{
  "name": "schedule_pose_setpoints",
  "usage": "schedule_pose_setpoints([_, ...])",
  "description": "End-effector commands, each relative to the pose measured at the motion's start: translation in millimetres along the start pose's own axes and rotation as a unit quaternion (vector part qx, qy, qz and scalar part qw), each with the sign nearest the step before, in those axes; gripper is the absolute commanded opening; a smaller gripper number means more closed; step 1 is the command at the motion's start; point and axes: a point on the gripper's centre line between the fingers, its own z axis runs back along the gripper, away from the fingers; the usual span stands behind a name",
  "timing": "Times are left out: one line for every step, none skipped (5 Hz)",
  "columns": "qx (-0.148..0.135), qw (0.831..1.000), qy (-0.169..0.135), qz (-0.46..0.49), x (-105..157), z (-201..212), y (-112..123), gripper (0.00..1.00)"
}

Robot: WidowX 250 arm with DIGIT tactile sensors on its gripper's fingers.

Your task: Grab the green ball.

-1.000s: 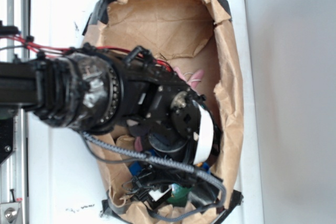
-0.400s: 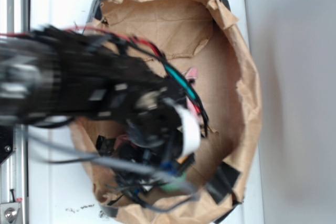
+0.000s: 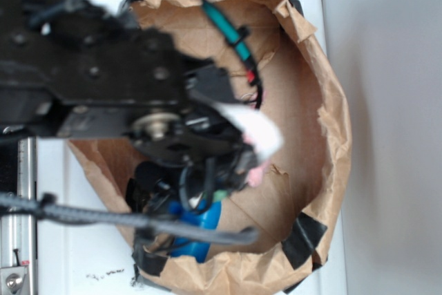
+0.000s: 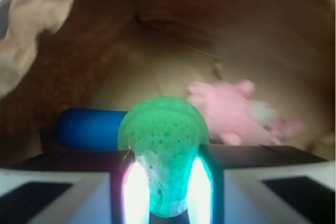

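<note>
In the wrist view the gripper (image 4: 164, 182) is seen clamped on the green ball (image 4: 163, 140), which is pressed between the two fingers (image 4: 79, 182) at the 6 o'clock edge of the picture. The ball's lower part is squeezed narrower between the pads, and its rounded top bulges above them. Bright glare is thrown along both inner faces of the fingers where the ball is touched.

Just behind the ball, toward 9 o'clock, a blue bottle (image 4: 86, 128) is seen lying on its side, partly covered by the ball. Toward 3 o'clock a pink soft toy (image 4: 231, 111) is seen, blurred, on the brown paper floor. All of this is enclosed by the creased walls of a brown paper bag (image 4: 79, 51).

In the exterior view the fingers are hidden under the black arm (image 3: 103, 81), so the grip cannot be judged from there. A small patch of green (image 3: 219, 197) is glimpsed beneath the wrist, near the picture's centre. The blue bottle (image 3: 197, 229) is seen at about 6 o'clock inside the bag, below the arm. The paper bag (image 3: 324, 143) is seen open, with black tape (image 3: 304, 233) on its rim toward 5 o'clock, and it is set on a white surface (image 3: 83, 240).
</note>
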Motion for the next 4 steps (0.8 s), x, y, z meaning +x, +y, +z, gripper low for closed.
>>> schedule_pose_setpoints([0.047,0.977,0.159,0.134,25.0,23.8,7.2,0.0])
schedule_pose_setpoints([0.042,0.978,0.136,0.154,17.1,35.7,12.2,0.0])
schedule_pose_setpoints([0.059,0.98,0.112,0.151,8.0,44.9,7.6,0.0])
schedule_pose_setpoints([0.065,0.982,0.098,0.149,0.4,52.0,5.9,0.0])
